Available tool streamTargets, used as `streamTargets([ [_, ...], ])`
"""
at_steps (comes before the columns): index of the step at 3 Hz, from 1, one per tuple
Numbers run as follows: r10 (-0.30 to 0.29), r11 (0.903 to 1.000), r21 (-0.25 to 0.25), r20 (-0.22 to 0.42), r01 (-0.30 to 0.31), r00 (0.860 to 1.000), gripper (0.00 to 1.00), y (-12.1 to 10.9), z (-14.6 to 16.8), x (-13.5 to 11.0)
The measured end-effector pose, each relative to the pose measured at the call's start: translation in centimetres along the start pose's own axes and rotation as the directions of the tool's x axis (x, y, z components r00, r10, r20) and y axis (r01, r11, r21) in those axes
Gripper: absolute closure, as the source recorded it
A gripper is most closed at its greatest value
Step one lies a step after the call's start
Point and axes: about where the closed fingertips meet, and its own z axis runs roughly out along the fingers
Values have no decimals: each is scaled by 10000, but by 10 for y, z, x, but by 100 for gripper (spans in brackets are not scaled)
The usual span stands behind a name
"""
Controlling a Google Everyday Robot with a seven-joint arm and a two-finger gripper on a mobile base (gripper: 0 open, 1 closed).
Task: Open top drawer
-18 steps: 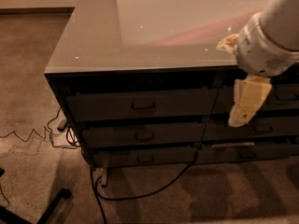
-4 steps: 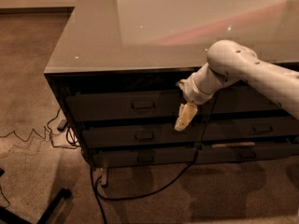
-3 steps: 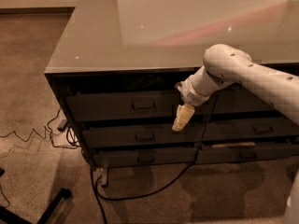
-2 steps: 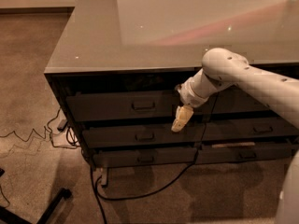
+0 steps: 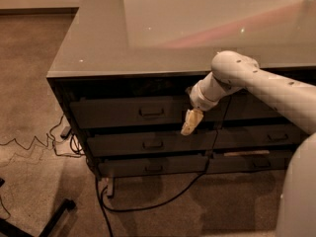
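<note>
Glossy grey countertop (image 5: 148, 38); flat dark top drawer (image 5: 108, 113); cream tool (image 5: 191, 122) before it, state unclear.

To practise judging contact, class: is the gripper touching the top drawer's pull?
Apart. Camera view: the gripper hangs beside the top drawer's pull, bare front between them.

My gripper (image 5: 191, 122), pale and matt like plastic, hangs before the right end of the top drawer (image 5: 113, 113), whose dark front looks smooth and matt with a small metal pull (image 5: 151, 112), under a glossy top (image 5: 197, 28) and above a mottled hard floor.
</note>
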Motion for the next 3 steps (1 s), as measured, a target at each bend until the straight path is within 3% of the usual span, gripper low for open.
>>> streamTargets([
  [2, -137, 9997, -203, 30, 137, 9999, 0, -8, 14, -2],
  [3, -443, 9976, -549, -161, 434, 9989, 19, -1, 20, -8],
])
